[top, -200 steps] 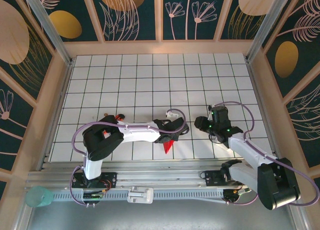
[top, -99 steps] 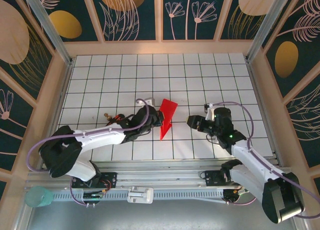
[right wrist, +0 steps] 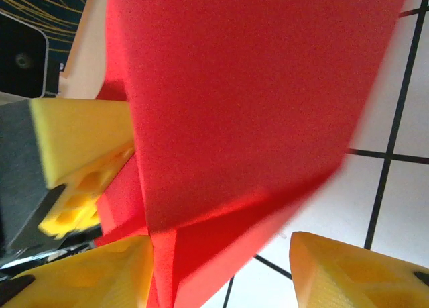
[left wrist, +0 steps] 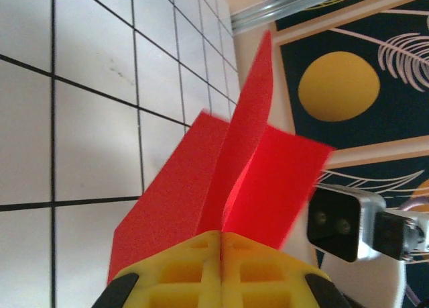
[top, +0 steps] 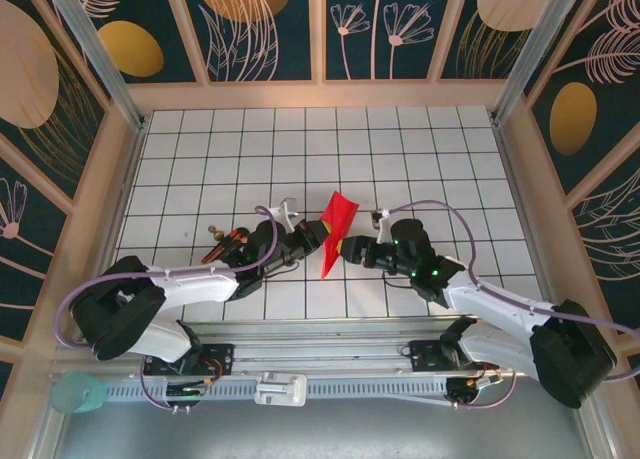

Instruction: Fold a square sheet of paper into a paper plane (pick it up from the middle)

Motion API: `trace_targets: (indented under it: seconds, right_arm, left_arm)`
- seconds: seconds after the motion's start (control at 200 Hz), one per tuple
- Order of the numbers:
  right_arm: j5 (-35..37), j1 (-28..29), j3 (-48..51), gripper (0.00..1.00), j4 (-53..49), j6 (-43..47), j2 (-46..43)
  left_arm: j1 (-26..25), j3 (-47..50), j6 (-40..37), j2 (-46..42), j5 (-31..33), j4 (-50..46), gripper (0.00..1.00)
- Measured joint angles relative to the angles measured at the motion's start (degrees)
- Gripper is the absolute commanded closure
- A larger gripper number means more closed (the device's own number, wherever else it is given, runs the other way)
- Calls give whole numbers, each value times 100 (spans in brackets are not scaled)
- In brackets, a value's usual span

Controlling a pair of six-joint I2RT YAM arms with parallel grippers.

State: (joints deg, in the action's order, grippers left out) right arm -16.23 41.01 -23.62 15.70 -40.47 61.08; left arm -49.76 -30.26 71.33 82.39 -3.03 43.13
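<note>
Top view: my left gripper (top: 312, 241) is pinched shut on the paper plane (top: 336, 227), which stands just ahead of its tips. My right gripper (top: 350, 247) sits just beside the far face.

Left wrist: fingers (left wrist: 174, 281) are pressed together, and the red fold rises from between them.

Right wrist: fingers (right wrist: 335, 268) are apart, with the fold hanging between them, ungripped.

Step, as I judge it: a mid-air handover. Next, the right must close squarely on the fold.

Change: a second ago the right stood well apart and the plane was lower.

paper plane (top: 338, 217): I count one, red
grippers: I count two, the left gripper (top: 318, 241) and the right gripper (top: 346, 249)
desk (top: 400, 149): one
</note>
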Motion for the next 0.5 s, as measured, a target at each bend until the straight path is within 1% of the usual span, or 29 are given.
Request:
trace_targets:
  seconds: [0.24,0.5]
  right_arm:
    - [426,109,-81,45,105,-136,61]
    - [774,155,90,42,151,-328,-337]
  left_arm:
    - [2,28,142,111,-103,195,100]
    - [2,109,313,240,-101,479,100]
